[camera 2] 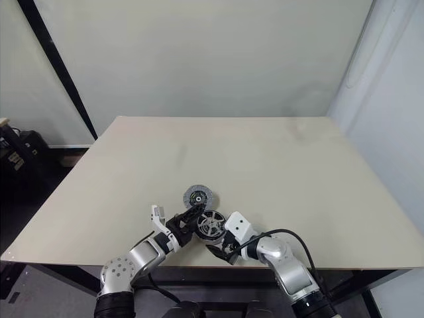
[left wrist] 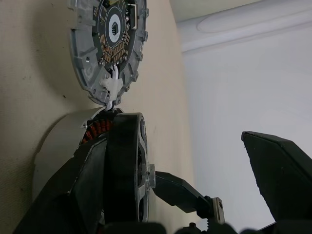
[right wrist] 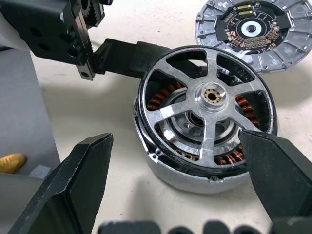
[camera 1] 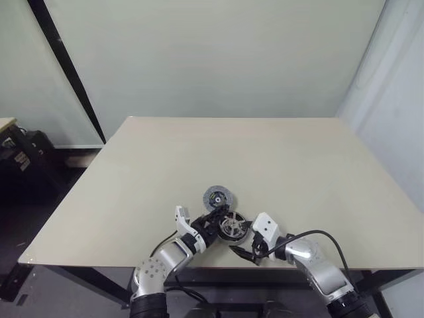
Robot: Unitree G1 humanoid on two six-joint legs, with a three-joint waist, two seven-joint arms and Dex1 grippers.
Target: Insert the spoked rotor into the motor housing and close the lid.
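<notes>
One rotor (right wrist: pixel 209 97), not yet seated in one housing (right wrist: pixel 195 173); one lid (right wrist: pixel 253 31); one table (camera 1: pixel 265 165); two grippers, left (camera 1: pixel 213 220) and right (camera 1: pixel 246 250).

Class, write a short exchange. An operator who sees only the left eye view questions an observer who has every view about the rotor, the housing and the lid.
Operator: Has the rotor gone in? It's just a small blob from up here.
Observer: Not yet. The right wrist view shows the spoked rotor standing proud of the motor housing, with copper windings visible through its gaps.
Operator: And which way up is the lid?
Observer: The lid lies flat on the table beside the housing. It isn't fitted yet, and its circuit face is up.
</notes>
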